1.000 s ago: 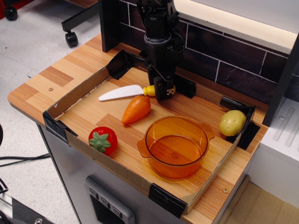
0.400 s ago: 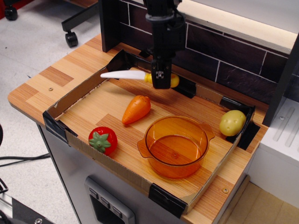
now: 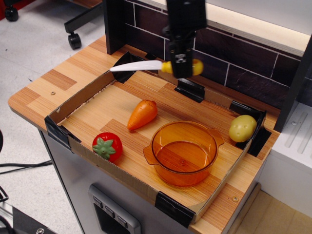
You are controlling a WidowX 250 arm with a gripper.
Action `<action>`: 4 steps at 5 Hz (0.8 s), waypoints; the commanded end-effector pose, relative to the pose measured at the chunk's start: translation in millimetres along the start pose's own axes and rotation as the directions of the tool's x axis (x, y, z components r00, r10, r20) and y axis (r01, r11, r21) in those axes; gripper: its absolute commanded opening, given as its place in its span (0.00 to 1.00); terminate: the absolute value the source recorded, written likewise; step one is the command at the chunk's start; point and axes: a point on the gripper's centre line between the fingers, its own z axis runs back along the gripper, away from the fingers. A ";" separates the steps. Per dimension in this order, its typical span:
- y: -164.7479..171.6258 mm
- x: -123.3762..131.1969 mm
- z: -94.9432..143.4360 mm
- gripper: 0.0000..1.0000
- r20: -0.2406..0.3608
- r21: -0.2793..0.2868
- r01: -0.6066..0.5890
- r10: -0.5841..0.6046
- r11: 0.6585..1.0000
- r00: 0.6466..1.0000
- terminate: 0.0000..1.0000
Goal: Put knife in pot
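The gripper (image 3: 181, 62) is hanging above the back of the cardboard tray (image 3: 78, 97), its jaws clamped on the yellow handle of the knife (image 3: 146, 66). The knife is being held level in the air, its white blade pointing left over the tray's far corner. The pot (image 3: 184, 152) is sitting open-mouthed on the tray floor toward the front right, well below the knife. A carrot (image 3: 142, 114) is lying just left of the pot, a strawberry (image 3: 107, 146) near the front edge, a potato (image 3: 242, 128) at the right wall. No readable writing is showing anywhere.
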 end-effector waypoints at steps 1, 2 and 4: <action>-47.8 6.9 0.3 0.00 -0.058 0.016 0.037 -0.036 0.999 0.998 0.00; -62.3 -0.2 -14.4 0.00 -0.108 0.042 0.048 -0.043 0.998 0.993 0.00; -74.2 -4.2 -32.3 0.00 -0.174 0.052 0.013 -0.004 0.999 0.985 0.00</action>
